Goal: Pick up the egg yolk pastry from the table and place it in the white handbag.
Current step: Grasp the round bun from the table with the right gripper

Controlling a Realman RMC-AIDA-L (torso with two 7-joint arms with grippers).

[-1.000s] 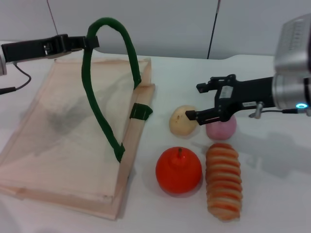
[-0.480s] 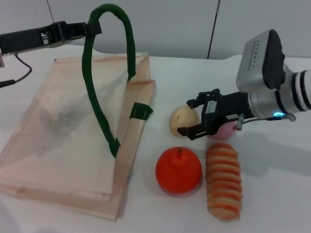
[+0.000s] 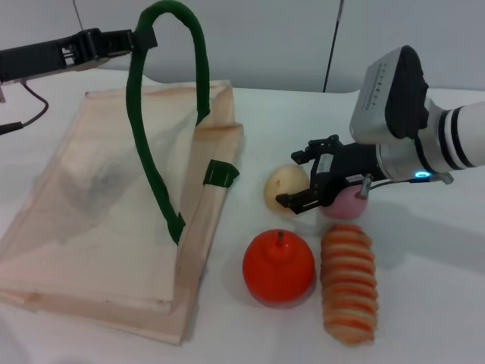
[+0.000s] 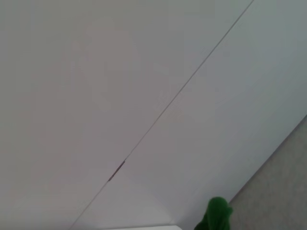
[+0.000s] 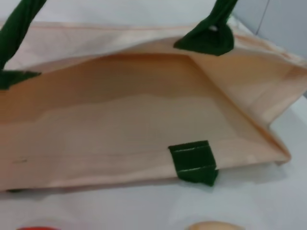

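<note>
The egg yolk pastry [image 3: 282,186] is a pale yellow-beige ball on the table, just right of the white handbag [image 3: 106,212]. Its top edge also shows in the right wrist view [image 5: 209,225]. My right gripper [image 3: 300,179] is open, one finger behind the pastry and one in front, at its right side. My left gripper [image 3: 135,39] is at the far left, shut on the bag's dark green handle [image 3: 198,68] and holding it up, so the bag's mouth [image 5: 144,91] gapes toward the pastry. The handle's tip shows in the left wrist view [image 4: 216,216].
A pink ball [image 3: 345,203] lies right behind my right gripper's fingers. A red-orange fruit [image 3: 278,266] and an orange-striped bread roll [image 3: 348,280] lie in front of the pastry. A green handle tab [image 3: 220,174] sits on the bag's right edge.
My right gripper has moved left and turned, closing in on the pastry with its jaws still open. My left gripper has raised the green handle slightly, opening the bag wider.
</note>
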